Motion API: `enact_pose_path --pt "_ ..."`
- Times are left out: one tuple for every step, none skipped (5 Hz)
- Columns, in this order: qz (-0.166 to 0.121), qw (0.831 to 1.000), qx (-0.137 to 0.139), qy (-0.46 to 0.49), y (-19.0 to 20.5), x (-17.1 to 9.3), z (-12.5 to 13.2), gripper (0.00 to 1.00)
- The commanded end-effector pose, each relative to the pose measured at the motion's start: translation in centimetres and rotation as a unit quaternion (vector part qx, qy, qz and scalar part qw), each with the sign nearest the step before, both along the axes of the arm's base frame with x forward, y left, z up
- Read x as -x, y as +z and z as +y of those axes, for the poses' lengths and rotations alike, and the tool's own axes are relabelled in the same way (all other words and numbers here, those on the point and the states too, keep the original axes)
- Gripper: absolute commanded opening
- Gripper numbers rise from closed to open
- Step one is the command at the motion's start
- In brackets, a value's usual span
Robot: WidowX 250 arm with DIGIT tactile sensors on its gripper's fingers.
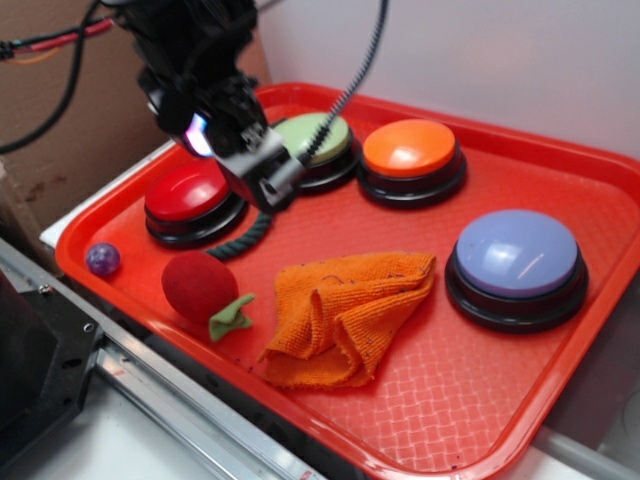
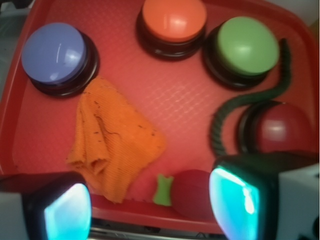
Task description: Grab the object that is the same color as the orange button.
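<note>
The orange cloth [image 1: 345, 307] lies crumpled in the middle of the red tray [image 1: 500, 400], towards its front; in the wrist view the orange cloth [image 2: 112, 140] sits left of centre. The orange button [image 1: 411, 158] stands at the back of the tray, and shows at the top in the wrist view [image 2: 173, 22]. My gripper [image 1: 262, 172] hangs above the back left of the tray, over the red and green buttons, well clear of the cloth. It is open and empty; its glowing pads [image 2: 67, 212] frame the red ball in the wrist view.
A red button [image 1: 190, 200], a pale green button [image 1: 318, 145] and a lilac-blue button [image 1: 517, 262] stand on the tray. A red fuzzy ball [image 1: 199, 284] with a green leaf, a small purple ball [image 1: 102, 259] and a dark green rope [image 1: 245, 238] lie at the left.
</note>
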State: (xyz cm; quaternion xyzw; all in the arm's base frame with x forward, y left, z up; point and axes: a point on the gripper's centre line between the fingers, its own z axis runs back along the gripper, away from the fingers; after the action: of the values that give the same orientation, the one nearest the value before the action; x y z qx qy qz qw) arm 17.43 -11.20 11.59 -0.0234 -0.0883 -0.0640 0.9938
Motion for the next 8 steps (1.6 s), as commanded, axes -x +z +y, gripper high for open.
enact_pose_path --pt "0.027 0.998 -0.017 -0.049 -4.3 -0.8 -4.9 1.00" --pt "0.046 0.997 -0.021 -0.054 -6.1 -0.7 -5.4 1.00" --pt "0.062 0.996 -0.022 -0.055 -7.5 0.1 -6.1 1.00" --pt "0.068 0.997 -0.030 -0.038 -8.2 0.3 -6.3 1.00" --pt "0.077 0.996 -0.032 -0.017 -8.9 0.3 -6.2 1.00" --pt "0.083 0.996 -0.029 0.013 -9.2 0.4 -5.7 0.80" --pt "0.086 0.995 -0.025 0.037 -9.4 0.2 -5.2 0.00" --pt "0.083 0.995 -0.023 0.052 -9.4 0.0 -4.7 0.00"
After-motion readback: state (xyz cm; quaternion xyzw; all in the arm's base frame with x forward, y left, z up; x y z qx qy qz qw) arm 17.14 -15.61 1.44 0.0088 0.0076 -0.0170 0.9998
